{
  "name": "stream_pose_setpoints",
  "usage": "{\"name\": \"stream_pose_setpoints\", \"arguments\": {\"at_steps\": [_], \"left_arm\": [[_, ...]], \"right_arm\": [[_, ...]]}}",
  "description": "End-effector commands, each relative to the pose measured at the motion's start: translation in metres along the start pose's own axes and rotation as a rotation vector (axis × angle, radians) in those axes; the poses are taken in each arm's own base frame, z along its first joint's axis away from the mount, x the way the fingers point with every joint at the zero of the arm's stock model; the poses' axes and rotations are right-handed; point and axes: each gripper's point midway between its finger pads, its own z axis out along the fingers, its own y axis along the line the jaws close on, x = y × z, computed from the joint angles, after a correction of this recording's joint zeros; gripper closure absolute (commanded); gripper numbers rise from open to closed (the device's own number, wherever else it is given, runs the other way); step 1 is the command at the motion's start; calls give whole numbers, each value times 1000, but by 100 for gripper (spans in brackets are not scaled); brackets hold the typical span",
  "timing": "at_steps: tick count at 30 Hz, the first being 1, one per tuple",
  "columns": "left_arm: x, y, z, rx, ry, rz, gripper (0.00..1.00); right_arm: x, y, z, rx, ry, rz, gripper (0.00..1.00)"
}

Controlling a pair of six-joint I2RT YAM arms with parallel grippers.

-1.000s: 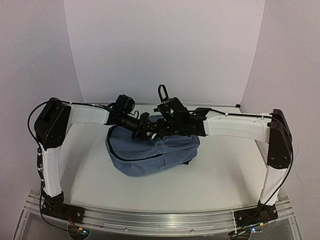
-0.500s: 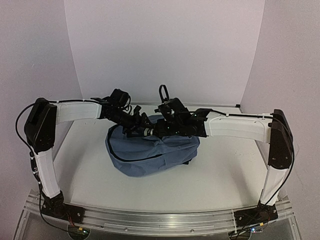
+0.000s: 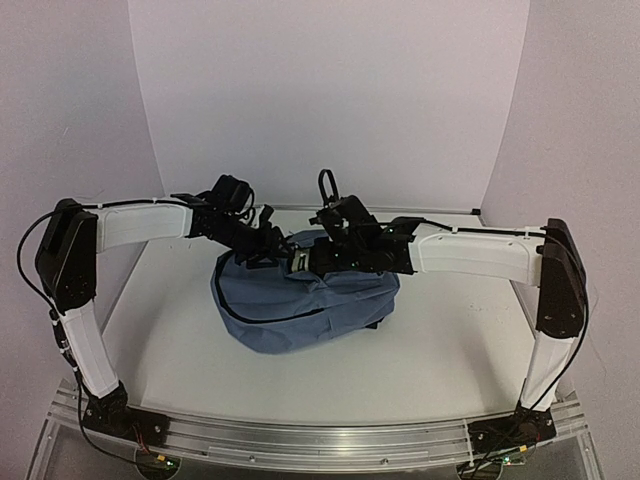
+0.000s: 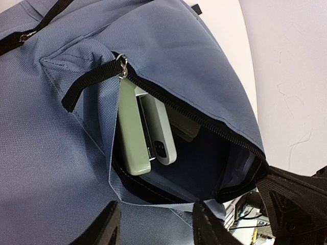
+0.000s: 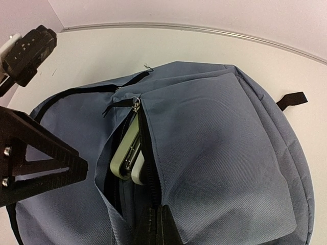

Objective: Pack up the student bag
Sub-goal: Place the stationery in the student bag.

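**Left gripper** (image 4: 156,224): fingers spread, nothing between them, just above the open pocket (image 4: 204,153) of the bag (image 3: 300,310). **Bag:** slate-blue, slumped at the middle of the table (image 3: 450,340), with both grippers over its far part. Inside the pocket a pale green object (image 4: 130,132) lies against a white one (image 4: 161,132), both partly hidden by the black zip edge. **Right gripper** (image 5: 153,224): jaws pressed together, pinching the pocket's zip edge, where the mouth gapes. Its arm reaches in from the right.
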Motion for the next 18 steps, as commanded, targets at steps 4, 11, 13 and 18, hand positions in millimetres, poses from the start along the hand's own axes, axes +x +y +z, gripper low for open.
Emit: {"name": "stream_pose_setpoints", "arguments": {"at_steps": [4,11,13,18], "left_arm": [[-16,-11,11,30,-45,34,63],[-15,-1,34,-11,-4,23,63],[-16,-2,38,-9,-1,32,63],[-19,-2,49,0,13,33,65]], "right_arm": [[-25,5,-14,-38,-69,46,100],[-26,6,-16,-41,-72,46,100],[-26,5,-16,-39,-71,45,100],[-23,5,-15,-40,-66,42,100]]}}
